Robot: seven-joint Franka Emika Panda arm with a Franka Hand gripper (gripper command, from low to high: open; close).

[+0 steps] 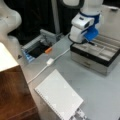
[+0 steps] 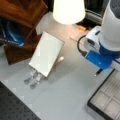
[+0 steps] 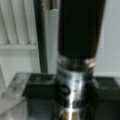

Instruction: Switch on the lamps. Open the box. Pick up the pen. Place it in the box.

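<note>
The gripper (image 1: 92, 40) is hanging over the near-left corner of the open box (image 1: 96, 53), its jaws clamped on the black pen (image 3: 76, 62) — the wrist view is showing the silver band right up close. In a front view the lamp (image 2: 68, 10) is glowing, well apart from the box. Placing it well probably means keeping the pen lined up along one beige compartment (image 1: 106, 53) — not across a divider.

A lamp (image 2: 68, 10) glows cream-white at a front view's top, its white cord and switch block (image 1: 50, 61) lying on the table. The box (image 1: 96, 53) stands open, beige compartments showing. The black, silver-banded pen (image 3: 77, 62) hangs roughly level over it.
</note>
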